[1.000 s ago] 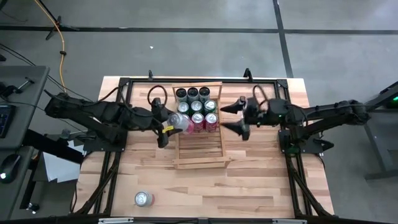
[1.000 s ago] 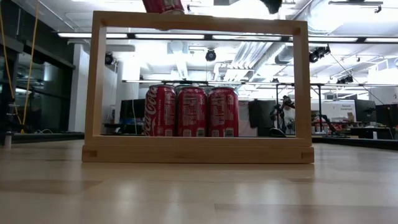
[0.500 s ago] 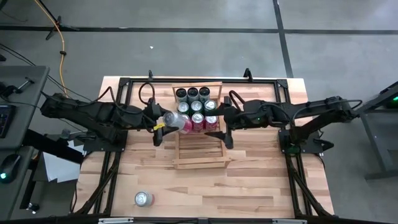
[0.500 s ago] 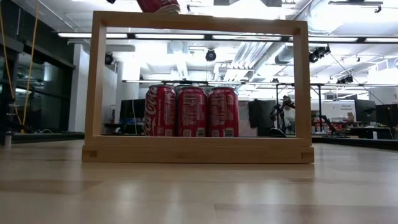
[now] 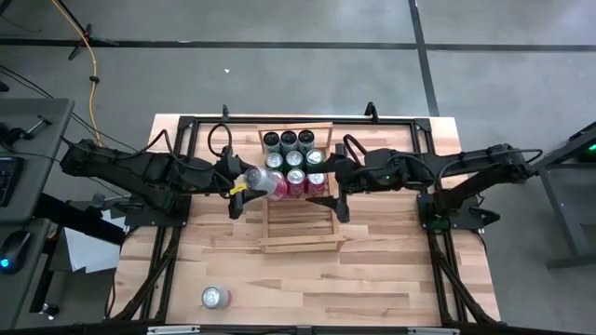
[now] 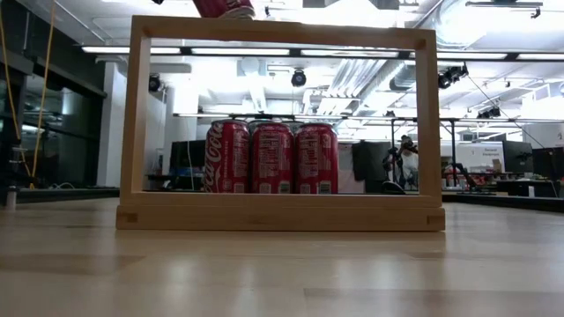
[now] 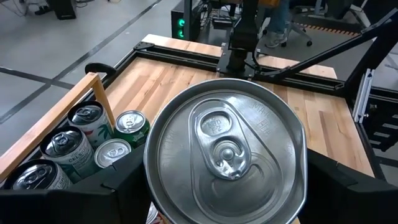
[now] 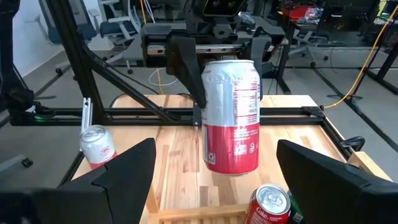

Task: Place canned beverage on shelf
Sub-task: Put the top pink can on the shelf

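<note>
My left gripper (image 5: 250, 183) is shut on a red and silver can (image 5: 265, 180), held above the left rail of the light-wood shelf (image 5: 296, 223). In the low view the can's bottom (image 6: 225, 7) shows above the shelf's near end bar. Several cans (image 5: 295, 158) stand in the shelf's far half; three red ones (image 6: 272, 157) face the low camera. My right gripper (image 5: 335, 191) is open wide and empty at the shelf's right rail, facing the held can (image 8: 231, 112). My left gripper pinches the can's side wall (image 8: 208, 74) in its silver upper half between its two fingers (image 8: 185, 68). The fingers come about level from the table's left. The can is lifted clear of the shelf and tilted, its top (image 7: 224, 143) toward the wrist camera.
A loose can (image 5: 215, 297) stands on the wood tabletop near the front left; it also shows in the right wrist view (image 8: 96, 144). The shelf's near half (image 5: 298, 228) holds no cans. A black frame (image 5: 186, 126) runs around the table's edges.
My right gripper has gone toward the table's left, from right of the shelf up to its right rail, staying open. My left gripper and the can have shifted slightly toward the table's left. Both have kept still over the last half second.
</note>
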`<state>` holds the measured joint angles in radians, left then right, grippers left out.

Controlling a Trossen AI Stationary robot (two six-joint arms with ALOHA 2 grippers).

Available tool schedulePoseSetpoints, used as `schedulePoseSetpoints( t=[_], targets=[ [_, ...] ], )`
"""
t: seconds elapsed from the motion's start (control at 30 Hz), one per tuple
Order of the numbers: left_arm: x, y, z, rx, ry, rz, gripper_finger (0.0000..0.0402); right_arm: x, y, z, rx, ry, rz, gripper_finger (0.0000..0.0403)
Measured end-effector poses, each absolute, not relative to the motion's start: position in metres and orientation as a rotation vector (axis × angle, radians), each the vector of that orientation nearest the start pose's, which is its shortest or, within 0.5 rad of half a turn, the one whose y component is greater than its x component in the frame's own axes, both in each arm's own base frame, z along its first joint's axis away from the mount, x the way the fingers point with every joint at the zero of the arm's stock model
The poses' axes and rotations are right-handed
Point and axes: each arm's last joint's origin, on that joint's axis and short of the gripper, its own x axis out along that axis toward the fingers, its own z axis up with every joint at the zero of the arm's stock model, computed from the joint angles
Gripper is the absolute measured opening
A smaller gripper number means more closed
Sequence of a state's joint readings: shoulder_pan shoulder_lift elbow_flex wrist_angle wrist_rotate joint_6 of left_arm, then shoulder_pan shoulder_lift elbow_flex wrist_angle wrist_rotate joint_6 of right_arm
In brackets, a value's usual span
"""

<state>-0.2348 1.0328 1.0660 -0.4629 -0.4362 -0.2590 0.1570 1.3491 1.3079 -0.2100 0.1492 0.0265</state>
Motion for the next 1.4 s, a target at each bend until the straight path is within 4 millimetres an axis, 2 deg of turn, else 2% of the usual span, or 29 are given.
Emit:
schedulePoseSetpoints(
  t=[0.67,1.0,1.4],
  targets=[
    [0.2106,-0.0387,0.3597,-0.123,0.375,0.215,0.0276,0.2995,0.0430,0.3867,0.029,0.249,-0.002,0.0319],
    [0.2094,-0.0384,0.3607,-0.142,0.366,0.219,0.0276,0.2994,0.0430,0.3861,0.117,0.254,-0.013,0.0319],
    [0.2012,-0.0363,0.3666,-0.197,0.331,0.226,0.0276,0.2988,0.0429,0.3836,0.113,0.280,-0.016,0.0319]
  ],
)
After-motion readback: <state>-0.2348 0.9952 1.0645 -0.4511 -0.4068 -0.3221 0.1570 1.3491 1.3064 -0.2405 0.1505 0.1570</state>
